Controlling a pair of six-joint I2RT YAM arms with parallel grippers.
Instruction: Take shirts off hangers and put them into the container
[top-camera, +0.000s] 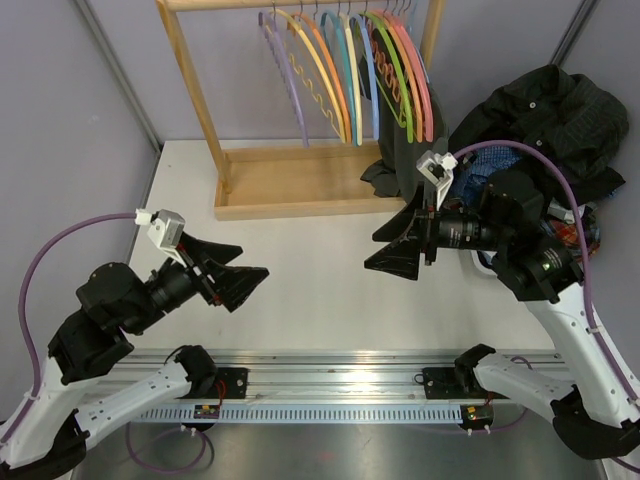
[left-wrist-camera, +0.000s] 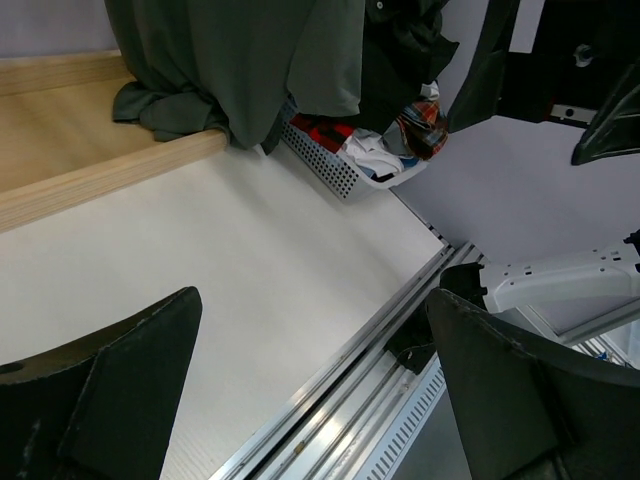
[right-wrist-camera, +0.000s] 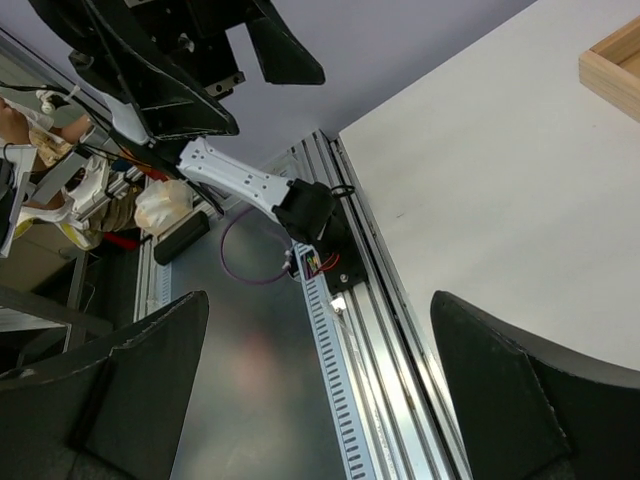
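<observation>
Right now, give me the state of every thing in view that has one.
left claw: open, empty, above the table
right claw: open, empty
grey shirt: hanging on the rack, hem bunched on its base
black shirt: off its hanger, heaped over the tub
blue shirt: in the tub, mostly covered
hangers: on the rack, most bare
tub: full, clothes spilling over

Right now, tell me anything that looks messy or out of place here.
A black shirt is heaped over the container at the far right, spilling past its rim rather than lying inside. A dark grey shirt hangs right of the bare hangers, its hem crumpled on the wooden base.
</observation>
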